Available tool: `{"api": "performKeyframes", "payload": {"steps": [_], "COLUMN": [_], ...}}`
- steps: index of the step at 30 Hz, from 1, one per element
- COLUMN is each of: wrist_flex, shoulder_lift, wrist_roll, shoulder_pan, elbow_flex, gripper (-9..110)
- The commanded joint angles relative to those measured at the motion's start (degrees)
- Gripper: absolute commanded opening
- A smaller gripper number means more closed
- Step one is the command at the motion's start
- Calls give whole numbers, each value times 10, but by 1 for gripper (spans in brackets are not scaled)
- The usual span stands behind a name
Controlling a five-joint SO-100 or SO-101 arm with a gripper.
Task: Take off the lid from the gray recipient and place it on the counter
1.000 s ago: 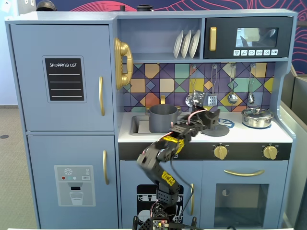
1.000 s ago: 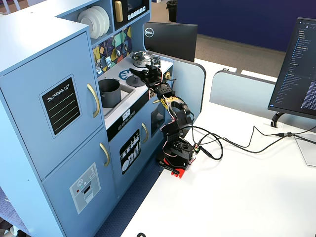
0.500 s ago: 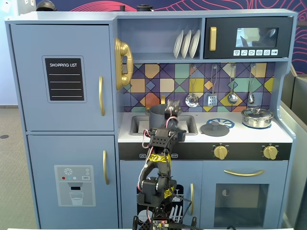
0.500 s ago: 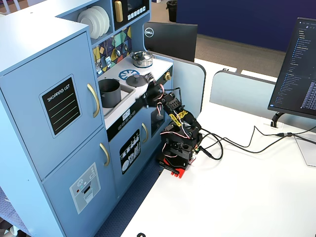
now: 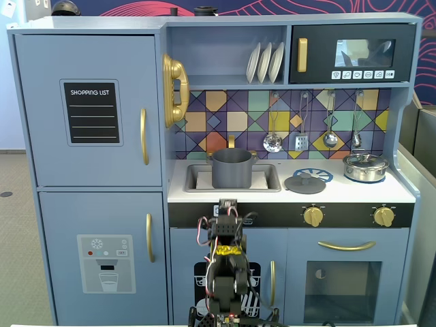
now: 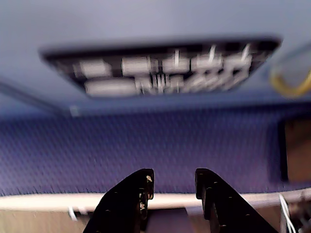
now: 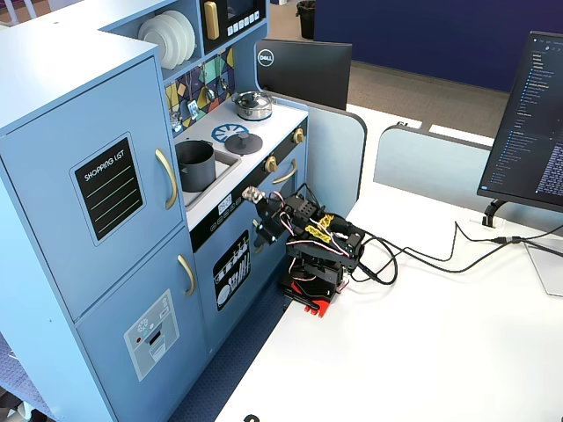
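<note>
The dark-gray lid (image 5: 304, 182) lies flat on the white counter (image 5: 340, 193), overlapping the blue burner circle. It is also seen as a gray disc, the lid (image 7: 241, 143), in another fixed view. The gray recipient (image 5: 231, 168) stands uncovered in the recessed sink, the same recipient (image 7: 195, 164) showing from the side. My gripper (image 6: 173, 178) is open with nothing between its black fingers. It hangs low in front of the kitchen's lower doors, the gripper (image 7: 256, 200) well below and apart from the counter.
A shiny silver lidded pot (image 5: 366, 167) stands at the counter's right end. Utensils (image 5: 330, 139) hang on the backsplash. The wrist view shows a blurred dishwasher print (image 6: 160, 73) and blue carpet (image 6: 146, 141). The arm's base (image 7: 308, 294) and cables (image 7: 422, 257) sit on the white desk.
The arm has pulled back from the counter and folded down in front of the kitchen. The lid stays where it lay by the burner circle.
</note>
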Motion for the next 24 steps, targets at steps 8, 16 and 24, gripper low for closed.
{"api": "performKeyframes", "payload": {"steps": [8, 16, 24], "wrist_flex": [155, 200, 200], "shoulder_lift": [24, 24, 24], "wrist_roll": [10, 55, 60], "shoulder_pan": [-11, -8, -6], "elbow_flex": [60, 60, 60], "gripper": [0, 4, 6]}}
